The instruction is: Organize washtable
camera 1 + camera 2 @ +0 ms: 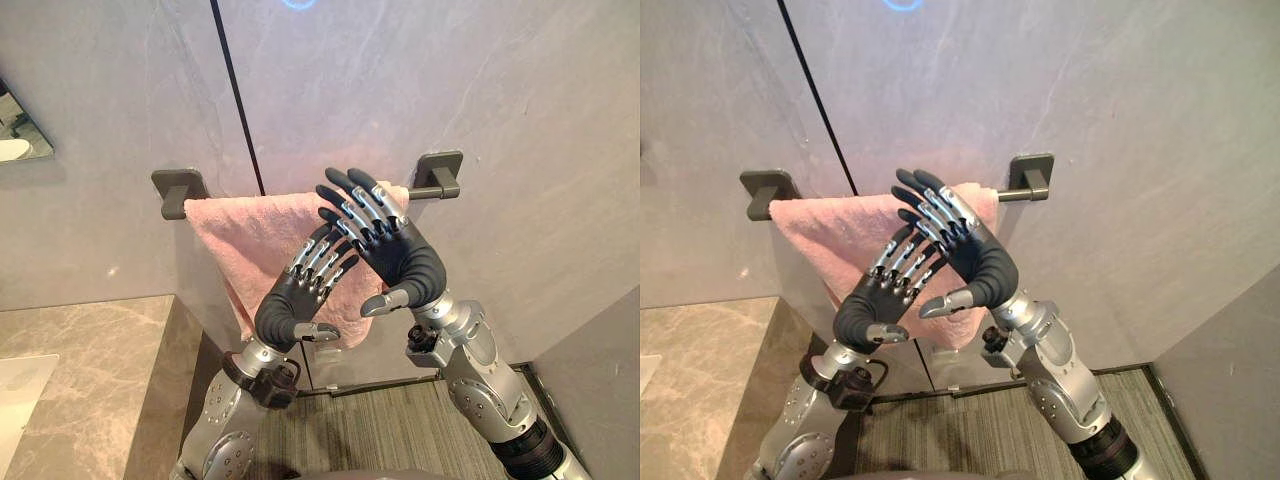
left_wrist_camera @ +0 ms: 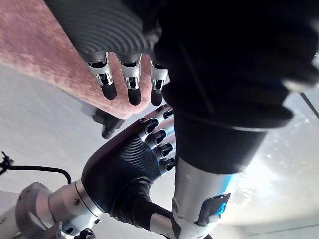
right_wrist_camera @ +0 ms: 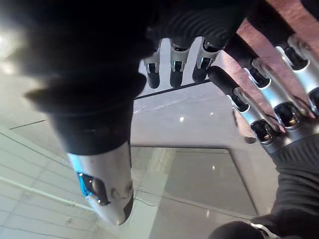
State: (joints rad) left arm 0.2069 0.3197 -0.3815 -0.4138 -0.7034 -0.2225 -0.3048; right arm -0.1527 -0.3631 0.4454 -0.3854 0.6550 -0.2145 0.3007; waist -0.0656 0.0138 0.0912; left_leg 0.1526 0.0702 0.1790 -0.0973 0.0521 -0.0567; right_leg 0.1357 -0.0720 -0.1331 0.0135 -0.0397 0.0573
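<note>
Two hands are raised before the grey stone wall [image 1: 520,120]; we log the scene from the left. At lower left lies a beige stone countertop [image 1: 90,370], well apart from both hands. Above it, on the wall, a dark grey left bracket [image 1: 178,190] carries the towel bar [image 1: 425,192], which ends at the right bracket [image 1: 440,172]. Over the bar, between the brackets, hangs the pink towel [image 1: 245,235]. We see the left hand [image 1: 295,300] held up in front of the towel's lower half, fingers straight and released, pointing up and to the right, grasping nothing. Its wrist view shows the fingers [image 2: 132,89] outstretched with the pink cloth behind them. Just beside it and higher, the right hand [image 1: 405,255] is likewise released, fingers straight and spread, pointing up and to the left, crossing the left hand's fingertips. We cannot tell whether either hand touches the towel. Below the arms runs striped grey flooring [image 1: 400,430].
</note>
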